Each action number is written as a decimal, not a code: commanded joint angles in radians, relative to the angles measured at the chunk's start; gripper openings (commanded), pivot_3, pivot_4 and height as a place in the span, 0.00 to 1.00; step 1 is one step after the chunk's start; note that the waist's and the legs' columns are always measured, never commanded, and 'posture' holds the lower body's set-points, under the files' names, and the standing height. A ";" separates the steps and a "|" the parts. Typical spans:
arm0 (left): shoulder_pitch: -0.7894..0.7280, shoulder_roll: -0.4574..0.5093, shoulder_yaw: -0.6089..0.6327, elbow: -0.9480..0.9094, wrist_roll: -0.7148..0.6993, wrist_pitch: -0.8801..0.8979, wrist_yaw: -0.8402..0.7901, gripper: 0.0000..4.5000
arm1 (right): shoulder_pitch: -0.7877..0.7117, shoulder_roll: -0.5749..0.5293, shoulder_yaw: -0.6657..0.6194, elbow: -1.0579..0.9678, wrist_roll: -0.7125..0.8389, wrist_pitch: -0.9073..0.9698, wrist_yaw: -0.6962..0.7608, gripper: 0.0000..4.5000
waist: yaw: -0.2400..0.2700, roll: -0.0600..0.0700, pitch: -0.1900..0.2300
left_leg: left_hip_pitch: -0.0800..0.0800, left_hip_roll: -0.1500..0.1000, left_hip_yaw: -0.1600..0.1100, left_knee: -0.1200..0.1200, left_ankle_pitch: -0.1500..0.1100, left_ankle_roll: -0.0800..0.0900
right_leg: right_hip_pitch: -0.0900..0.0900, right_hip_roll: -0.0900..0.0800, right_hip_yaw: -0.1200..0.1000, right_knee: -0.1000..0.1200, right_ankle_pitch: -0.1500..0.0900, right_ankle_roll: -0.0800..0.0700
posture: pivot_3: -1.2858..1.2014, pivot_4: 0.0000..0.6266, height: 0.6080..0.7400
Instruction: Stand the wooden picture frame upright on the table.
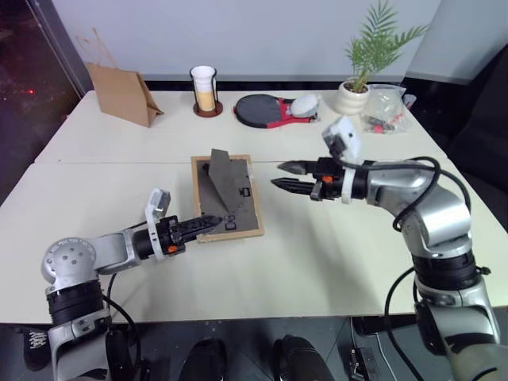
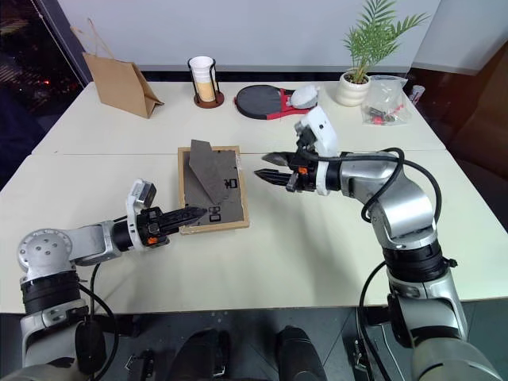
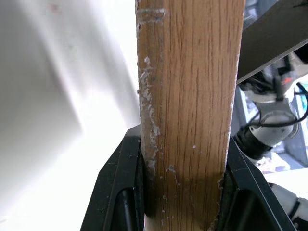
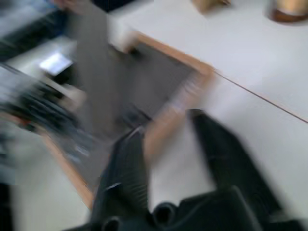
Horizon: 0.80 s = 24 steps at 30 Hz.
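Left gripper [image 1: 200,225] — fingers pinched on the left edge of the wooden picture frame [image 1: 226,196], which lies back-up near the middle of the table [image 1: 317,262], its grey triangular stand folded out and raised. Right gripper [image 1: 290,176] — fingers spread, empty, just beside the frame's right side, above the tabletop. Table: pale cream, seam across it. Far edge holds a brown paper bag [image 1: 121,93], a cup on a coaster [image 1: 204,89], a paddle [image 1: 266,110], a potted plant [image 1: 361,67]. Pale wall behind.
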<state>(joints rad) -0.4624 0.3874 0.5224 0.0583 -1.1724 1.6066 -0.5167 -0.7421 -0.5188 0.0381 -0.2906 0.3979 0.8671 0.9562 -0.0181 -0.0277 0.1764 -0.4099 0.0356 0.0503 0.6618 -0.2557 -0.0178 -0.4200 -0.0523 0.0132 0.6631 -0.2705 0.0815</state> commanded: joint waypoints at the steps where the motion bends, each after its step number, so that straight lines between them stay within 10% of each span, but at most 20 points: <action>1: 0.009 0.002 -0.014 -0.048 -0.083 0.008 0.003 0.23 | -0.066 0.044 -0.018 0.029 0.099 0.004 0.029 0.84 | 0.000 0.000 0.000 | 0.000 0.000 0.000 0.000 0.000 0.000 | 0.000 -0.001 0.000 0.000 0.000 0.000 | 0.52 0.24 1.00; 3: 0.012 0.001 -0.023 -0.050 -0.093 0.008 0.009 0.23 | -0.094 0.062 0.008 0.083 0.095 -0.019 0.035 0.99 | 0.000 0.000 0.000 | 0.000 -0.001 0.000 0.000 0.000 0.000 | 0.000 -0.004 0.000 0.000 0.000 0.000 | 0.52 0.24 1.00; 24: 0.092 0.047 -0.087 -0.035 -0.076 -0.091 -0.049 0.23 | -0.133 0.071 0.092 0.030 0.165 -0.023 0.055 0.99 | 0.002 0.000 0.000 | -0.002 -0.003 0.001 -0.002 0.000 0.000 | -0.001 -0.009 -0.002 -0.003 0.000 0.000 | 0.52 0.24 1.00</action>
<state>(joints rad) -0.3642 0.4249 0.4343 0.0375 -1.2300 1.5340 -0.5325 -0.8683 -0.4306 0.1533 -0.2123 0.5381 0.8342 1.0207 -0.0157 -0.0275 0.1766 -0.4115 0.0326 0.0512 0.6595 -0.2560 -0.0176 -0.4213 -0.0614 0.0110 0.6602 -0.2707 0.0812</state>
